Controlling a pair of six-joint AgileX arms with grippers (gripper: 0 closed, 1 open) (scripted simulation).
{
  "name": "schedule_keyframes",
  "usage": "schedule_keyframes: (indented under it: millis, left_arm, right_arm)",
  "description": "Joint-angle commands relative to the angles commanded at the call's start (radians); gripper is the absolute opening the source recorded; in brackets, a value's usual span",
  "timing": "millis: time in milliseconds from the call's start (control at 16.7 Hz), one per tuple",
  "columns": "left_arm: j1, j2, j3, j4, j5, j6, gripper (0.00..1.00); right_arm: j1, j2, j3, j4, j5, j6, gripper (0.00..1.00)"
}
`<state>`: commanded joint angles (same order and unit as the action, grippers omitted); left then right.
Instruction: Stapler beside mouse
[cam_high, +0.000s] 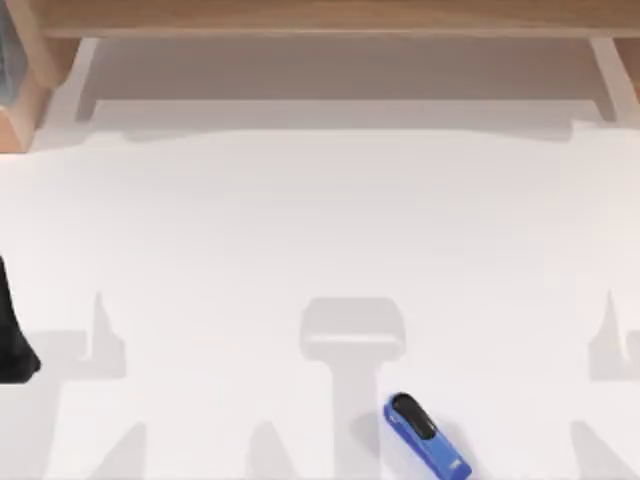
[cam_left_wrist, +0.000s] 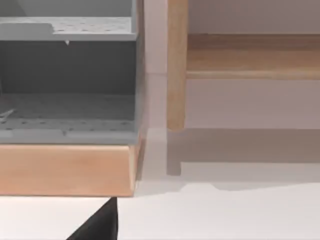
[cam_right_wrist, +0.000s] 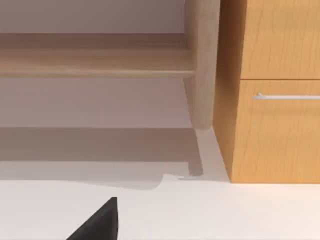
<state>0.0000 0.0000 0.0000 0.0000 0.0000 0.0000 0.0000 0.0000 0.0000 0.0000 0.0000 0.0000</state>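
Taking the blue stapler (cam_high: 427, 446) as the landmark and moving left to right across the white table (cam_high: 320, 230): far to the stapler's left, at the table's left edge, a dark shape (cam_high: 14, 335) pokes into the top view — probably part of my left arm, parked well away from the work. My left wrist camera faces a grey shelf unit (cam_left_wrist: 67, 75) on a wooden base, with a wooden post (cam_left_wrist: 176, 65) beside it; a black wedge (cam_left_wrist: 97, 225) sits at that picture's edge, likely part of my own gripper, but I cannot tell whether its fingers are apart or together.

The stapler lies flat near the front edge of the table, angled, its black rounded end pointing toward the back. Nothing touches it, and no mouse lies near it, so the task looks unstarted.

My right wrist camera faces a wooden drawer cabinet (cam_right_wrist: 272, 90) with a metal handle — again only a black wedge (cam_right_wrist: 97, 225), finger state unknowable.
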Motion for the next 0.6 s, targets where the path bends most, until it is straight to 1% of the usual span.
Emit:
schedule_keyframes:
  millis: [180,300,420,600]
  left_arm:
    - [0.0,0.0,0.0,0.0,0.0,0.0,1.0]
    - [0.0,0.0,0.0,0.0,0.0,0.0,1.0]
    - [0.0,0.0,0.0,0.0,0.0,0.0,1.0]
    - [0.0,0.0,0.0,0.0,0.0,0.0,1.0]
  right_arm:
    - [0.005,0.01,0.007,-0.007,0.001,0.004,1.0]
    - [0.031,0.062,0.046,-0.04,0.003,0.017,1.0]
    - [0.081,0.156,0.112,-0.094,0.002,0.029,1.0]
    - [0.183,0.371,0.25,-0.206,0.001,0.052,1.0]
